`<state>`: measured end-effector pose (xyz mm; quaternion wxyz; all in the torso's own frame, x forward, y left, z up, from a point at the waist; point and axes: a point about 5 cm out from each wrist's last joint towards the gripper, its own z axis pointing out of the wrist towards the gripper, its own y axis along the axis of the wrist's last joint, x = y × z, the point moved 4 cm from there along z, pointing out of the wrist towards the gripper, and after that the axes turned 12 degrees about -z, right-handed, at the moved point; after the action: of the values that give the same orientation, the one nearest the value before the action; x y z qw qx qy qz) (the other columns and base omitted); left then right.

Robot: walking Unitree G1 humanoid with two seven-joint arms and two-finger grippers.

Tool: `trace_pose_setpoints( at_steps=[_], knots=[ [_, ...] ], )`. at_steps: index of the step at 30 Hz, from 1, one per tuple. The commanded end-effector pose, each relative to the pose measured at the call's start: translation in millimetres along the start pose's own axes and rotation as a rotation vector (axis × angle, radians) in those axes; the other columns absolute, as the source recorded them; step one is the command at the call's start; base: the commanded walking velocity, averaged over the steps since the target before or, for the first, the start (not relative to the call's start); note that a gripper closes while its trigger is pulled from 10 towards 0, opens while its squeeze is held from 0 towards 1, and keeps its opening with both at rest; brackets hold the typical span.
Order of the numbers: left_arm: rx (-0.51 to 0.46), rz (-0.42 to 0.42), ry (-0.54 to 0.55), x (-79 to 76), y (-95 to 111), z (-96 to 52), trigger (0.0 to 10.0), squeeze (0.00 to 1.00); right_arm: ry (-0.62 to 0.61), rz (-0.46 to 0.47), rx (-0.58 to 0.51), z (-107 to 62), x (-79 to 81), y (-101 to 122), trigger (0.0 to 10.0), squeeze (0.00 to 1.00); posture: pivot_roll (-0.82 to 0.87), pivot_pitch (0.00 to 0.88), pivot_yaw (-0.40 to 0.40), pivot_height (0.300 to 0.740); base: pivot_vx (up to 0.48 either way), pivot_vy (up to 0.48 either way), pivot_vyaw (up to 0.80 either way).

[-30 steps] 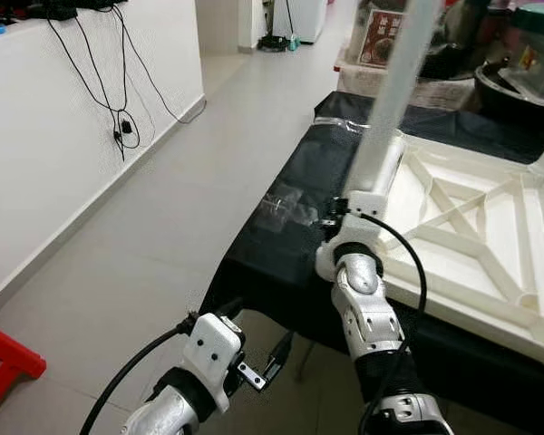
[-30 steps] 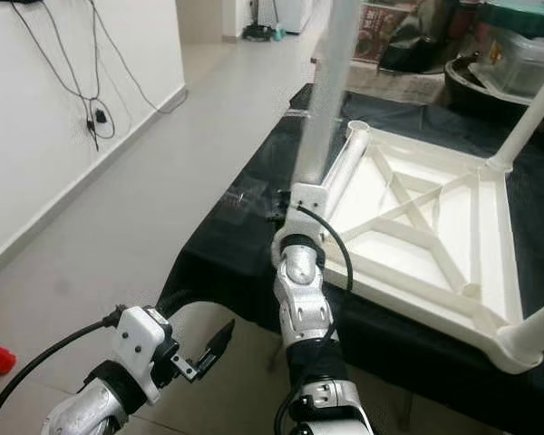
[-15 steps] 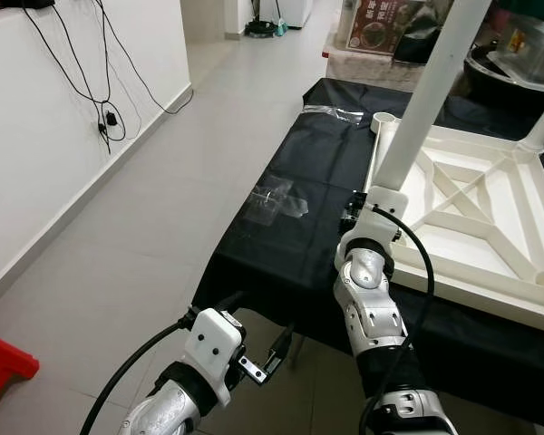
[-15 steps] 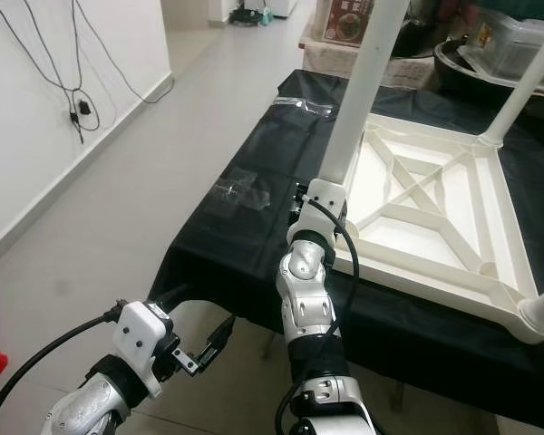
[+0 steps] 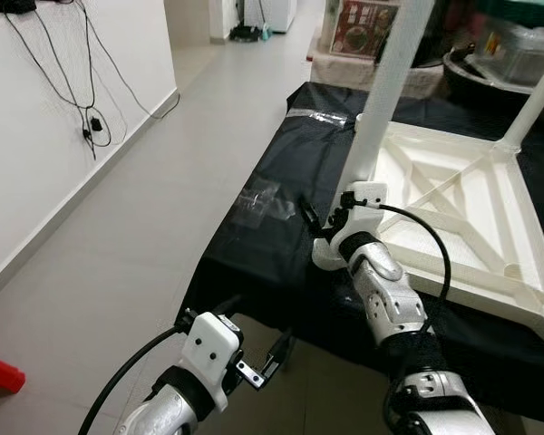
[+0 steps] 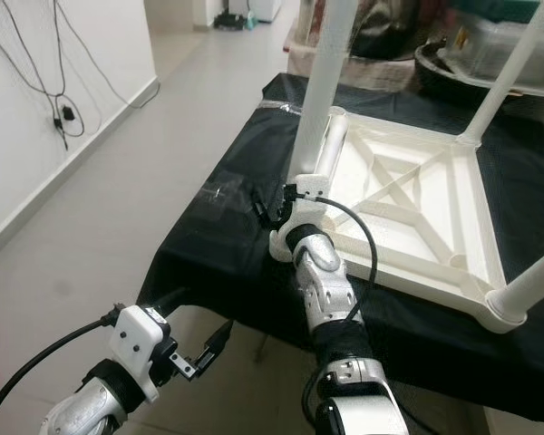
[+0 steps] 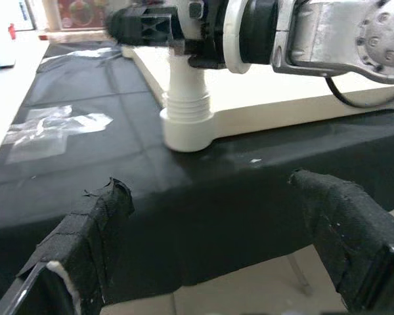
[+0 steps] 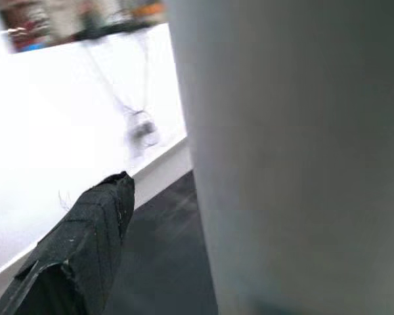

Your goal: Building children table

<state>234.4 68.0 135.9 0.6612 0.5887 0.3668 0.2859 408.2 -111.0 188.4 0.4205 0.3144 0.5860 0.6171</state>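
- Left gripper [image 5: 270,361] hangs at 7 o'clock below the black-clothed table's [image 5: 281,245] edge, fingers [image 7: 85,230] spread, holding nothing.
- Right gripper [image 5: 319,220] at centre is open around the upright white leg [image 5: 381,100].
- The upturned white tabletop [image 5: 453,217] lies at 3 o'clock.

White plastic tabletop [image 5: 471,227] lies upside down on the black-covered worktop [image 5: 281,236], ribbed underside up: diagonal braces cross inside a raised rim. Near-left corner socket [image 7: 186,125] sits close to the worktop's front edge, ringed collar visible. White round leg [image 5: 385,91] stands over this corner, close to upright, lower end at the socket; whether it is fully seated cannot be told. Second leg [image 5: 535,100] stands upright in the far corner. Third leg [image 6: 535,285] rises tilted from the near-right corner. All parts are the same matte off-white.
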Motion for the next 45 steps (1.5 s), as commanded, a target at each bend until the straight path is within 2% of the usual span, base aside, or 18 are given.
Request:
trace_pose_setpoints(
  at_steps=[1,7,12,13,14,15,19,21,23,25,28,30,33,34,35,36,39,45],
  knots=[
    [0.016,-0.008,-0.001,-0.4,-5.6,-0.5,10.0,0.00,0.163,0.032,0.012,4.2,21.0,-3.2,10.0,0.00,0.10,0.082,-0.055,0.740,0.000,0.000,0.00],
    [0.016,-0.009,0.005,-0.6,-4.6,-1.5,10.0,0.00,0.638,0.047,-0.018,10.3,54.4,17.1,10.0,0.00,0.12,0.096,-0.064,0.740,0.000,0.000,0.00],
    [0.015,-0.009,0.007,-0.8,-4.2,-1.9,10.0,0.00,0.768,0.049,-0.026,6.3,67.3,14.9,10.0,0.00,0.13,0.100,-0.067,0.740,0.000,0.000,0.00],
    [0.015,-0.009,0.008,-0.8,-4.2,-1.9,10.0,0.00,0.791,0.042,-0.025,6.1,71.2,12.9,8.3,0.00,0.13,0.100,-0.067,0.740,0.000,0.000,0.00],
    [0.015,-0.009,0.008,-0.8,-4.2,-1.9,10.0,0.00,0.791,0.042,-0.025,6.1,71.2,12.9,8.3,0.00,0.13,0.100,-0.067,0.740,0.000,0.000,0.00],
    [0.015,-0.009,0.008,-0.9,-4.1,-1.9,10.0,0.00,0.791,0.021,-0.010,7.5,74.6,9.0,0.0,0.00,0.13,0.103,-0.068,0.740,0.000,0.000,0.00],
    [0.015,-0.008,0.010,-0.7,-3.9,-2.1,10.0,0.00,0.746,-0.017,0.009,12.0,76.3,3.3,0.0,0.00,0.13,0.103,-0.068,0.740,0.000,0.000,0.00],
    [0.014,-0.008,0.012,-0.5,-4.0,-2.0,10.0,0.00,0.692,-0.062,-0.001,15.2,73.1,1.5,0.0,0.00,0.13,0.102,-0.068,0.740,0.000,0.000,0.00],
    [0.015,-0.009,0.011,0.3,-4.5,-1.4,10.0,0.00,0.469,-0.056,0.022,24.3,54.8,-1.2,0.0,0.00,0.11,0.099,-0.064,0.740,0.000,0.000,0.00],
    [0.015,-0.009,0.011,0.3,-4.5,-1.4,10.0,0.00,0.469,-0.056,0.022,24.3,54.8,-1.2,0.0,0.00,0.11,0.099,-0.064,0.740,0.000,0.000,0.00],
    [0.015,-0.009,0.007,0.7,-4.9,-0.4,10.0,0.00,0.165,-0.048,0.053,24.4,27.4,-9.9,0.0,0.00,0.10,0.098,-0.063,0.740,0.000,0.000,0.00],
    [0.014,-0.009,0.007,0.8,-4.8,-0.2,10.0,0.00,0.113,-0.049,0.056,23.3,22.3,-11.8,0.0,0.00,0.10,0.098,-0.063,0.740,0.000,0.000,0.00],
    [0.015,-0.006,0.005,1.4,-5.3,0.9,10.0,0.00,-0.367,-0.055,0.144,-2.7,-20.0,-32.3,0.0,0.00,0.09,0.095,-0.056,0.740,0.000,0.000,0.00],
    [0.015,-0.006,0.005,1.4,-5.3,0.9,10.0,0.00,-0.367,-0.055,0.144,-2.7,-20.0,-32.3,0.0,0.00,0.09,0.095,-0.056,0.740,0.000,0.000,0.00],
    [0.015,-0.006,0.004,1.6,-5.4,1.2,10.0,0.00,-0.517,-0.065,0.168,-17.5,-29.9,-36.6,0.0,0.00,0.10,0.093,-0.056,0.740,0.000,0.000,0.00],
    [0.015,-0.006,0.004,1.6,-5.4,1.2,10.0,0.00,-0.517,-0.065,0.168,-17.5,-29.9,-36.6,0.0,0.00,0.10,0.093,-0.056,0.740,0.000,0.000,0.00],
    [0.015,-0.003,0.005,2.2,-5.3,1.6,10.0,0.00,-0.813,-0.037,0.196,-48.7,-36.6,-38.6,0.0,0.00,0.10,0.093,-0.056,0.740,0.000,0.000,0.00],
    [0.015,-0.001,0.007,2.8,-5.2,1.4,10.0,0.00,-0.959,0.059,0.190,-51.5,-18.1,-37.0,0.0,0.00,0.10,0.094,-0.058,0.740,0.000,0.000,0.00]
  ],
)
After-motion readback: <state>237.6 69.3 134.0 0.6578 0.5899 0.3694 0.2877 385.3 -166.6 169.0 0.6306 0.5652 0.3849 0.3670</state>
